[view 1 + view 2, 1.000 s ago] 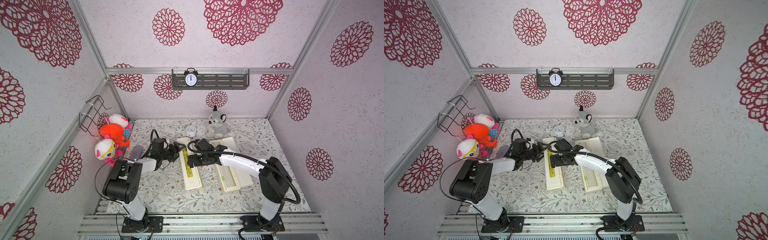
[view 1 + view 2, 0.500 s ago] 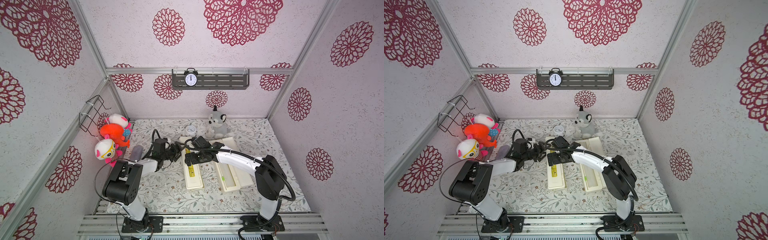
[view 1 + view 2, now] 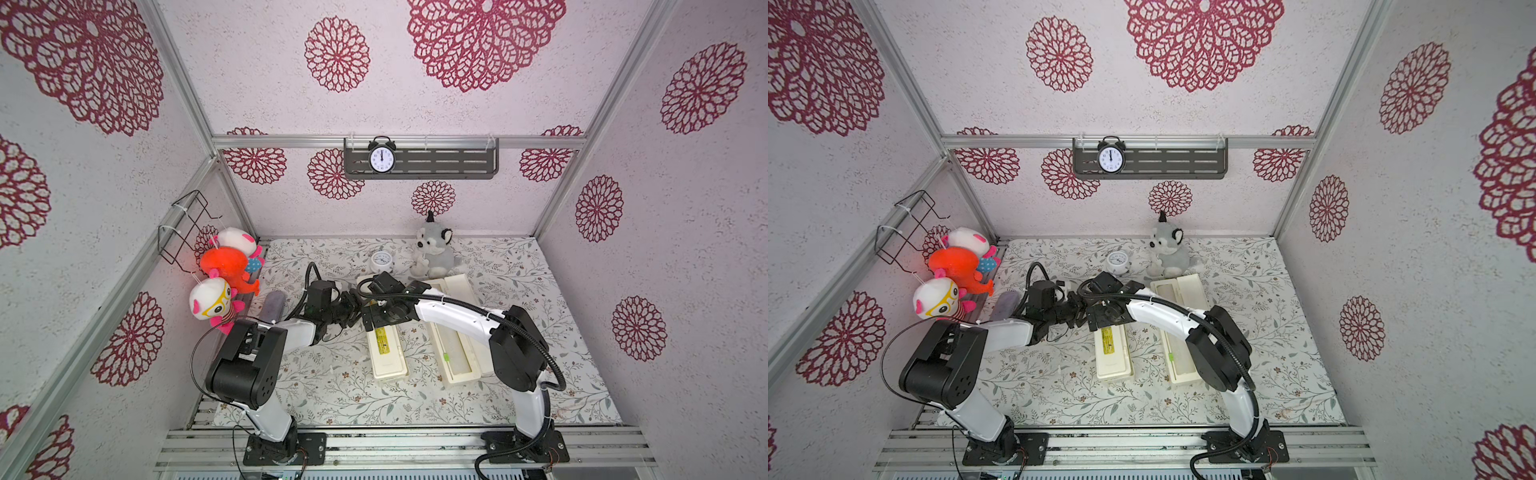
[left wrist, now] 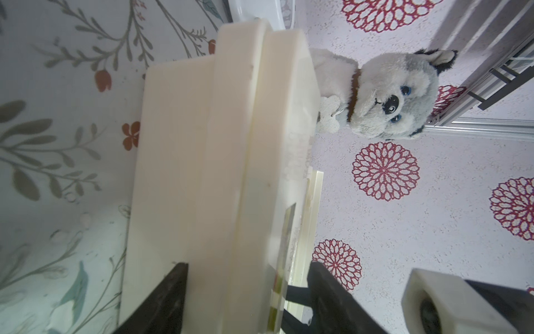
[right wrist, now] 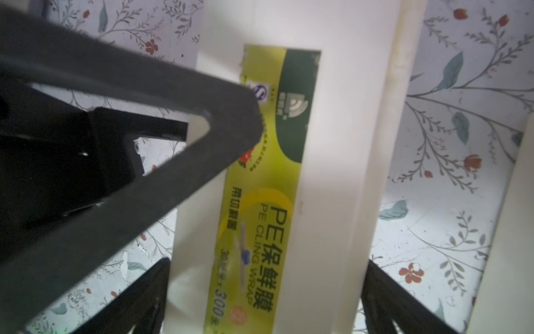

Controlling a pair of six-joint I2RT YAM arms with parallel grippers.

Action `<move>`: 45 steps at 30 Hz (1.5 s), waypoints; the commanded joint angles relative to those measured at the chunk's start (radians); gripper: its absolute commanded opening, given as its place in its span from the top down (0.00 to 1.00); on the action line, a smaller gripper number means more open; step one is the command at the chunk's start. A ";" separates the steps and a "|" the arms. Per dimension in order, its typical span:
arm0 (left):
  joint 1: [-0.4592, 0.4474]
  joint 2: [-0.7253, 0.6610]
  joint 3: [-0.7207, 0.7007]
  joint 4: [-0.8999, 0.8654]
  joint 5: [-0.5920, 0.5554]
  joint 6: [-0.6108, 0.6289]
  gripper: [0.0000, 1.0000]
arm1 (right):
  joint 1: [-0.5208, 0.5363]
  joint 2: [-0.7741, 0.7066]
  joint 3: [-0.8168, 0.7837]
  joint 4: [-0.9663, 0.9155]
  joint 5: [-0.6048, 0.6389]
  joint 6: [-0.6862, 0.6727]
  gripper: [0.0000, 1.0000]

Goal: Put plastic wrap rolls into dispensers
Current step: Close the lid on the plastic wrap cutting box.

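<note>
Cream plastic, smooth and light, lets the labelled box (image 3: 388, 361) slide easily, so this step needs slow, soft moves. I think the step is work on its lid, which looks shut. I cannot tell if the lid is to be opened or pressed down. The left claw (image 4: 248, 277) reaches in from 9 o'clock with its jaws part open. One jaw is over the label side and one is beside the box, at its 12 o'clock end, and they are not pinching yet. The right claw (image 5: 268, 292) hangs over the same end with its jaws very wide, one by each long side. It would be good for one claw to hold the bottom part while the other moves only the lid, close to the seam. The box lies near the middle of the table (image 3: 332, 386). It is long and thin, and its yellow-green label (image 5: 268, 173) has a dark green end. The open box (image 3: 455, 286) lies just beside it at 3 o'clock. I see a loose greyish roll at the left of the table.
</note>
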 commanded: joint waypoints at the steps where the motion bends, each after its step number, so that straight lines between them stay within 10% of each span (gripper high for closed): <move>1: -0.013 0.017 -0.001 0.046 0.035 -0.019 0.33 | 0.029 0.031 0.024 -0.097 0.045 -0.019 0.01; 16: 0.024 0.016 -0.070 0.238 0.086 -0.108 0.27 | 0.030 0.047 -0.014 -0.066 0.089 0.033 0.06; 45: 0.164 -0.075 -0.073 0.077 0.129 0.009 0.16 | -0.005 -0.098 0.047 -0.106 0.083 0.031 0.20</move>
